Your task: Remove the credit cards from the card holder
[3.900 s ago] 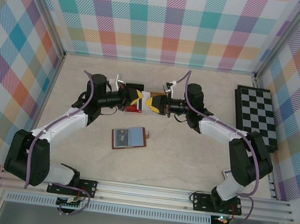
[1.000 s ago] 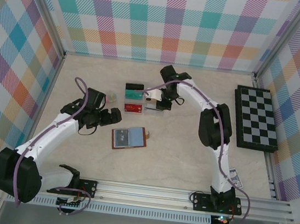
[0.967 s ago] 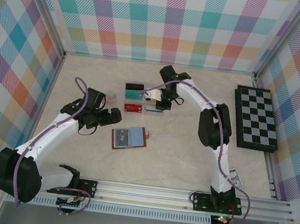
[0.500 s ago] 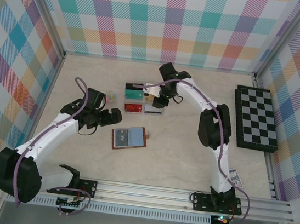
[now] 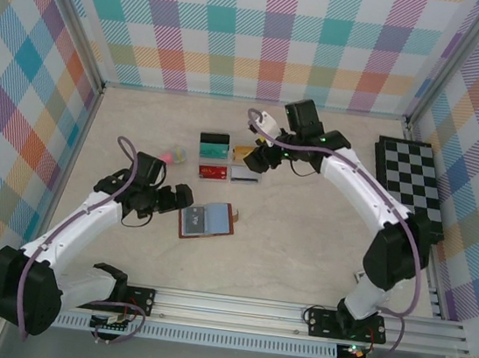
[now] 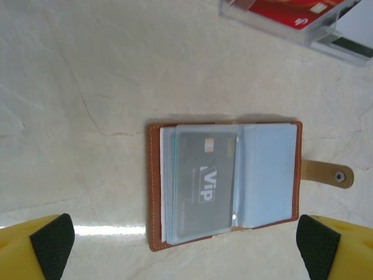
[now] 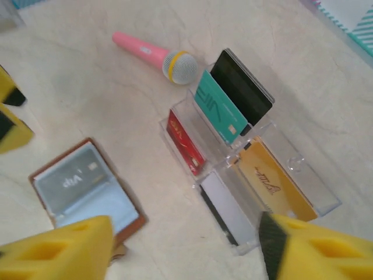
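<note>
Counting cards gives six. Five stand in the clear box (image 7: 294, 160): black card (image 7: 242, 87), teal card (image 7: 218, 108), red card (image 7: 185, 142), orange card (image 7: 274, 181) and silver card (image 7: 224, 213). The sixth, a grey card (image 6: 204, 184), sits in a pocket of the holder (image 6: 268, 175), which lies open and flat on the table (image 5: 300, 258) just in front of the box. Whether more cards hide behind the grey one I cannot tell.

One pink mic (image 7: 154, 56) lies left of the box, apart from it. One chessboard (image 5: 410, 188) rests at the table's right edge.

Of the two grippers, the left gripper (image 6: 185, 251) hovers over the holder with jaws spread wide, gripping nothing. The right gripper (image 7: 185, 236) hangs above the box, jaws likewise apart and empty.

A second ago the right gripper was low at the box's right side, nearly closed. It has since risen, drawn back and let go, and the orange card now stands free in the rear right compartment. The left gripper has slid a little nearer the holder, its jaws as wide as before. Holder, mic and chessboard have not moved.
</note>
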### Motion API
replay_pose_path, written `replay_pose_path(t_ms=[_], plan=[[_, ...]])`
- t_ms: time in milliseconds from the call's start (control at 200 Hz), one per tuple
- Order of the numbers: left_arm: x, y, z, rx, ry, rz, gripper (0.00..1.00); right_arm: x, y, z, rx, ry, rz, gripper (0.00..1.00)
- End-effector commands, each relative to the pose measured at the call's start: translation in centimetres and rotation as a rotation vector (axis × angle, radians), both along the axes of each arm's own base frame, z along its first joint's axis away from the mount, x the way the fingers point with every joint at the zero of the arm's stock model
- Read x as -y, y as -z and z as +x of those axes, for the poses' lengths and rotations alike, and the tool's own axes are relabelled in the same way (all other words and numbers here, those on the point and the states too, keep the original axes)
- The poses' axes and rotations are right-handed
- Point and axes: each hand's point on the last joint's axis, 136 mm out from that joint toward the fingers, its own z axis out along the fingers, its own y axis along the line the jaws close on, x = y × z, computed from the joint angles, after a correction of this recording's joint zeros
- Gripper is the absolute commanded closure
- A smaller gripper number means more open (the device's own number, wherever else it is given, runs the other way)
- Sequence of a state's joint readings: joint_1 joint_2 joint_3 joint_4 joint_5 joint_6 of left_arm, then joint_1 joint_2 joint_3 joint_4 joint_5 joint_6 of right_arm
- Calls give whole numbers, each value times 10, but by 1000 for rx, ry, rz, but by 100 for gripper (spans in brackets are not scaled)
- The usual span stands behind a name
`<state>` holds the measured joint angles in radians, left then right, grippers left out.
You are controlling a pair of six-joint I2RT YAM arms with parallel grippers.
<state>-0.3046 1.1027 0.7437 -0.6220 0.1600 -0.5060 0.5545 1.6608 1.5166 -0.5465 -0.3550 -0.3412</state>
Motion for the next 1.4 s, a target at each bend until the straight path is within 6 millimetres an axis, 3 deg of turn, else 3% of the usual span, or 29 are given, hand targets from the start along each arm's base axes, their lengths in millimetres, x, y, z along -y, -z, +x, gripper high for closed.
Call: replay_pose_path(t_ms=[0, 200, 360, 480, 665, 755, 890, 1005, 1180, 1400], plan=[[8, 2, -5, -10, -4, -78, 0, -10, -16, -19, -217, 131, 194, 0], [13, 12, -11, -26, -19, -125, 0, 3, 16, -39, -426, 288, 230, 0], [18, 17, -12, -30, -30, -170, 0, 22, 49, -33, -491, 498, 221, 0], [24, 20, -13, -41, -43, -219, 0, 26, 66, -37, -515, 574, 160, 0], [27, 24, -15, -77, -77, -256, 4, -10, 80, -57, -569, 545, 118, 0], [30, 25, -15, -90, -84, -273, 8, -38, 85, -70, -591, 482, 120, 0], [32, 31, -14, -121, -96, -285, 18, -66, 100, -77, -650, 492, 85, 2], [33, 38, -12, -146, -106, -283, 31, -76, 122, -76, -707, 549, 58, 16], [36, 44, -6, -144, -93, -277, 47, -85, 150, -76, -761, 570, -26, 26], [36, 50, 0, -155, -87, -259, 53, -87, 177, -72, -785, 594, -121, 32]])
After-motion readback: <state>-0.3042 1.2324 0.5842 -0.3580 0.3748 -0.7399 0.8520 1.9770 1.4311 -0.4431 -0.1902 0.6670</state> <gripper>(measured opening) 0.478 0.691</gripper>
